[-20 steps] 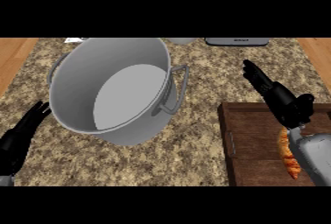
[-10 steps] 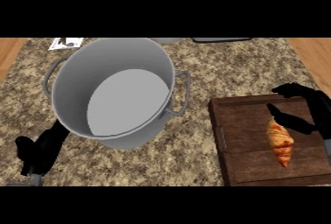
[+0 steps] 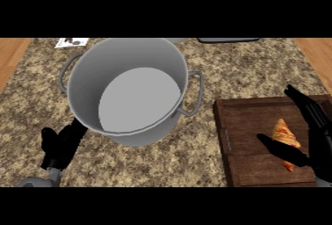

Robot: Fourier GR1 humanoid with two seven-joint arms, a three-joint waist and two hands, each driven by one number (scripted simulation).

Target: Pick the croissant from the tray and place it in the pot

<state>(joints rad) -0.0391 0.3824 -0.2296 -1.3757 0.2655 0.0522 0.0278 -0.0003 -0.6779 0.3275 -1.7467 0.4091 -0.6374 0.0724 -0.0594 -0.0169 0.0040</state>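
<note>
Speckled granite counter (image 3: 194, 169), tall grey pot (image 3: 130, 88) standing empty, dark wooden tray (image 3: 250, 132) at right, right hand (image 3: 311, 145) spread open around the croissant (image 3: 285, 140) lying on the tray, left hand (image 3: 59, 147) fingers relaxed, holding nothing, lower left

colours and patterns on the counter

pot (image 3: 133, 94): plain light grey, inner floor a paler grey, handles grey too. counter (image 3: 194, 167): speckled brown, tan and cream granite pattern, with orange-brown wood strips at its left and right edges. tray (image 3: 250, 132): dark brown wood with plank lines, at the counter's right edge. croissant (image 3: 285, 138): golden orange with darker brown streaks. left hand (image 3: 59, 147): black, grey forearm below. right hand (image 3: 314, 140): black. at the counter's far left corner a white item (image 3: 71, 42) with dark marks.
</note>
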